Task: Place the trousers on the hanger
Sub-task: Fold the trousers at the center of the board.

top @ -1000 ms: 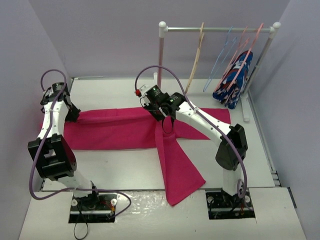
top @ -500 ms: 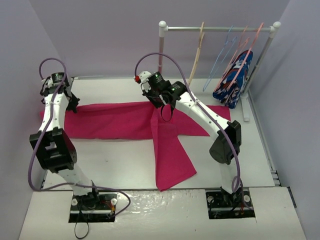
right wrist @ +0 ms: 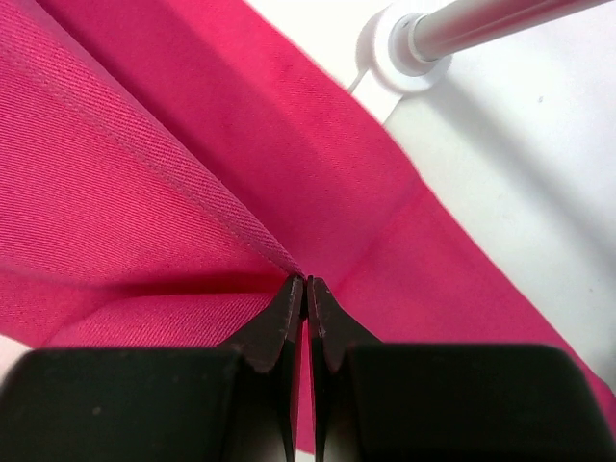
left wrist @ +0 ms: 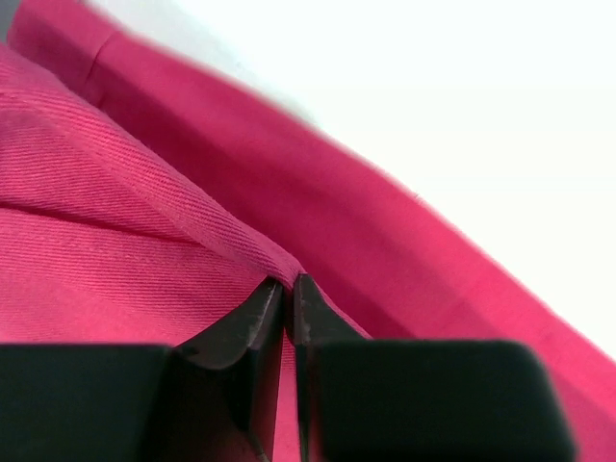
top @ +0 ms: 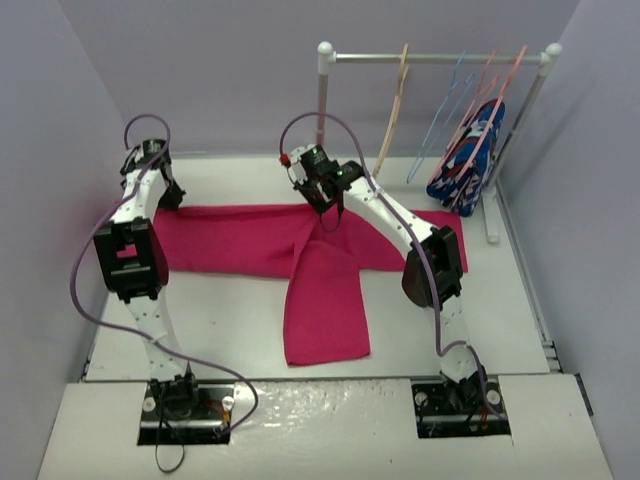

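Observation:
The magenta-pink trousers (top: 250, 240) lie stretched across the far half of the table, one leg hanging toward the front (top: 325, 310). My left gripper (top: 168, 198) is shut on the trousers' left end; the left wrist view shows the black fingertips (left wrist: 265, 308) pinching a fold of cloth (left wrist: 144, 192). My right gripper (top: 322, 212) is shut on the trousers' upper edge near the middle, beside the rack's left post; the right wrist view shows the cloth (right wrist: 144, 192) pinched at the tips. The beige hanger (top: 390, 125) hangs on the rail, apart from both grippers.
A white clothes rack (top: 323, 110) stands at the back; its foot shows in the right wrist view (right wrist: 404, 43). A thin blue wire hanger (top: 440, 120), salmon-pink hangers (top: 480, 110) and a blue patterned garment (top: 465, 160) hang at its right end.

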`<action>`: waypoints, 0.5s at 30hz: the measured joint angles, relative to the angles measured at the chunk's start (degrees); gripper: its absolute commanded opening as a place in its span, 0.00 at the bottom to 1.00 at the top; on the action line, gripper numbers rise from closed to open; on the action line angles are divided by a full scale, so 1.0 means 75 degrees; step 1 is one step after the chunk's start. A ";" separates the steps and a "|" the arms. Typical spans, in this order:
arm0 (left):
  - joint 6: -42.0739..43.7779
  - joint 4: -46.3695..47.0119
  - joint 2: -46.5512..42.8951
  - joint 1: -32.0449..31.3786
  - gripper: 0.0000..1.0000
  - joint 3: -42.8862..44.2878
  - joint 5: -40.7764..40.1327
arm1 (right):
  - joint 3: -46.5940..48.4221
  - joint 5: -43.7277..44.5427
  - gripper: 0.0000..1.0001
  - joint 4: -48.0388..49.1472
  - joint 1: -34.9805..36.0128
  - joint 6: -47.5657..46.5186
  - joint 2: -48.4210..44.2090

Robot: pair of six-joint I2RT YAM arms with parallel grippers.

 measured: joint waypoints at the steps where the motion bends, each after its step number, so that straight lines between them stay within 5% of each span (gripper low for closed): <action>1: 0.0037 0.0028 0.0115 -0.0044 0.22 0.0186 -0.0028 | 0.0093 0.0025 0.03 0.0004 -0.0035 0.0003 0.0053; 3: 0.0136 0.0109 0.0342 -0.0101 0.38 0.0521 -0.0194 | 0.0246 0.0177 0.26 -0.0041 -0.0109 0.0001 0.0127; 5: 0.0233 0.0209 0.0540 -0.0111 0.61 0.0784 -0.0448 | 0.0361 0.0417 0.39 -0.0158 -0.0190 -0.0005 0.0160; 7: 0.0334 0.0300 0.0616 -0.0036 0.72 0.0846 -0.0664 | 0.0461 0.0679 0.50 -0.0318 -0.0312 -0.0013 0.0160; 15: 0.0472 0.0624 -0.0627 0.0083 0.74 -0.0282 -0.0922 | 0.0291 0.1021 0.64 -0.0479 -0.0396 0.0372 -0.0278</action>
